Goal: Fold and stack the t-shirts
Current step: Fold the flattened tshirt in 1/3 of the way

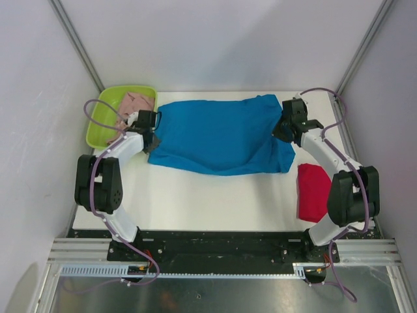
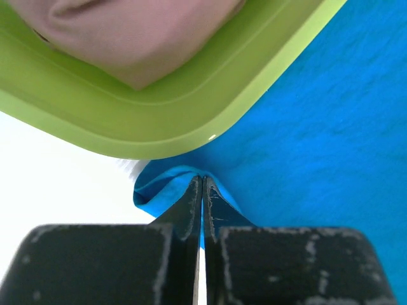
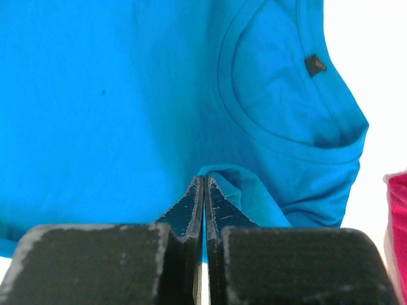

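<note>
The bright blue t-shirt (image 1: 221, 134) lies spread across the middle of the white table. My left gripper (image 1: 151, 122) is shut on its left edge next to the tray; the left wrist view shows blue cloth (image 2: 162, 187) pinched between the jaws of that gripper (image 2: 202, 180). My right gripper (image 1: 285, 124) is shut on the shirt's right end near the collar; the right wrist view shows a blue fold (image 3: 241, 181) pinched at that gripper (image 3: 203, 180). The red t-shirt (image 1: 314, 190) lies folded at the right. The pale pink t-shirt (image 1: 130, 104) sits in the tray.
A lime-green plastic tray (image 1: 104, 127) stands at the back left, its rim (image 2: 191, 108) touching the blue shirt's corner. Metal frame posts and grey walls enclose the table. The red shirt's edge (image 3: 397, 216) shows at the right of the right wrist view.
</note>
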`<state>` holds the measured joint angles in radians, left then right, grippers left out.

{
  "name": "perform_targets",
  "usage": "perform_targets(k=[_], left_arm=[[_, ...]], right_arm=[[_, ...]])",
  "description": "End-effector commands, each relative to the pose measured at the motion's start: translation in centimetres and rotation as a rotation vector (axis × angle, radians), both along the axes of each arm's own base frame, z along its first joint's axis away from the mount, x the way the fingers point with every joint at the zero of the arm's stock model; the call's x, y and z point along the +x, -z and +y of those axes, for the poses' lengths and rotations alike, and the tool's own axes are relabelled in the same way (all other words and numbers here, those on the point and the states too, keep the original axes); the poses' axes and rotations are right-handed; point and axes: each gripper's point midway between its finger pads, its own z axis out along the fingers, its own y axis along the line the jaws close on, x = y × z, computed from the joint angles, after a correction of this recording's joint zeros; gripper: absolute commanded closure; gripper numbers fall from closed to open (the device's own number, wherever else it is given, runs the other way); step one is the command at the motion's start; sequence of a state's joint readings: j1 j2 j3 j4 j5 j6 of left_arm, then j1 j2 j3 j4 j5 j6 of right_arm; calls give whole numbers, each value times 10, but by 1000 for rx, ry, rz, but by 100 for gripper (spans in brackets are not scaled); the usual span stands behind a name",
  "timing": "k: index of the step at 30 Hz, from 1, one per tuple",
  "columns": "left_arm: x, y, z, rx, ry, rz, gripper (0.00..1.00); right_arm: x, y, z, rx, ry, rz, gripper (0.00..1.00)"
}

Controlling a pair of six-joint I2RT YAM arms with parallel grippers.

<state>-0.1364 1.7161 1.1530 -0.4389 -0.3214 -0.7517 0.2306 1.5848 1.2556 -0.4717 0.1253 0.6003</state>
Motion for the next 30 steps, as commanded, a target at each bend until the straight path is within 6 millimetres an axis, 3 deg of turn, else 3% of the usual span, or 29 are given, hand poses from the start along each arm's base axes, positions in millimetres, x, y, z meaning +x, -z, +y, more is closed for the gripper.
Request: perform_targets(k=[1, 8, 19, 30], left_arm=[[17, -24, 14, 57, -58, -73, 100], [19, -20, 24, 76, -91, -67, 100], [27, -13, 25, 77, -99, -56, 100], [38, -18, 24, 79, -72, -64, 100]], right_arm=[[33, -20, -14, -25, 34, -98, 100], [46, -10, -28, -25, 62, -82, 100], [67, -2, -29, -24, 69, -86, 100], [55, -12, -56, -81, 144, -74, 100]])
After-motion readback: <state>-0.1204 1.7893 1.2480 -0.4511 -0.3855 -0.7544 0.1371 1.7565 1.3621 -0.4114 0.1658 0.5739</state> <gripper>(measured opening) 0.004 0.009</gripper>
